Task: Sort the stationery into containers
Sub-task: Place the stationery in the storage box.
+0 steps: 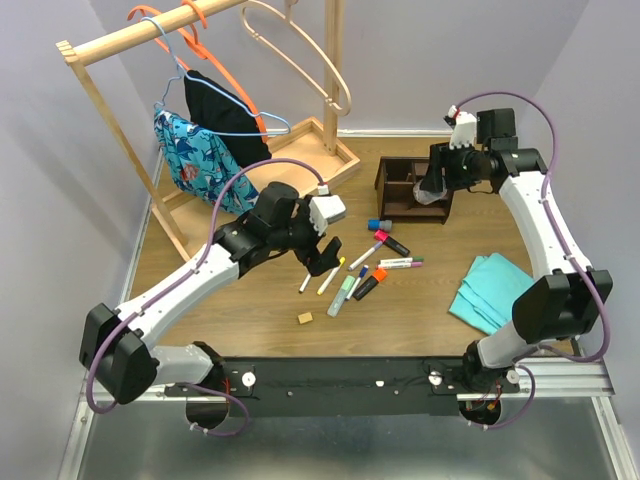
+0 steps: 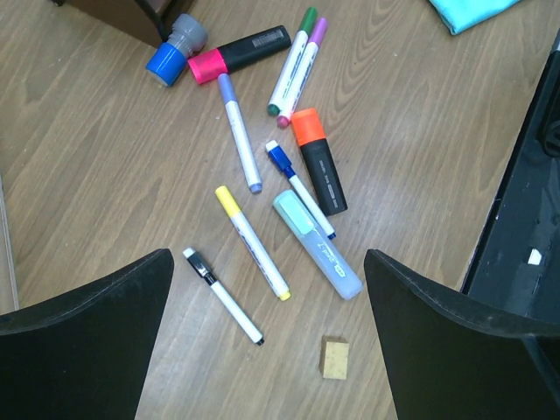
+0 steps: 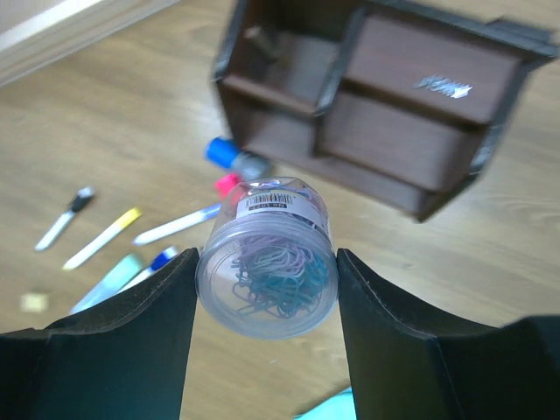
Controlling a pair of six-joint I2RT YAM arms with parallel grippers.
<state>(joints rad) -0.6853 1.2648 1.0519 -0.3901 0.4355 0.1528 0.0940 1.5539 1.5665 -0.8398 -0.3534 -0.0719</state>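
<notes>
the brown wood-grain table (image 1: 420, 320) carries everything. at its far left stands a pale wooden clothes rack (image 1: 130, 35) with orange, blue and wooden hangers. the dark brown wooden desk organizer (image 1: 400, 185) sits at the far centre-right, and a folded teal cloth (image 1: 490, 290) lies near the right arm.

the right gripper (image 3: 267, 262) is up by the organizer, its fingers pressed against both sides of a clear round plastic jar of coloured paper clips (image 3: 267, 271), which is tilted and off the table. the left gripper (image 2: 267, 258) hangs over the loose pens with its fingers spread wide, holding nothing.

below it the stationery lies scattered in the middle of the table: a black highlighter with an orange cap (image 2: 317, 162), a pale translucent green highlighter (image 2: 317, 245), a black marker with a pink cap (image 2: 241, 52) just beside a stubby blue and grey piece (image 2: 175, 51), and white pens capped green (image 2: 293, 61), purple (image 2: 306, 66), lilac (image 2: 239, 131), blue (image 2: 299, 188), yellow (image 2: 252, 242) and black (image 2: 223, 296). a small tan eraser cube (image 2: 335, 359) sits apart, nearest the arms.
</notes>
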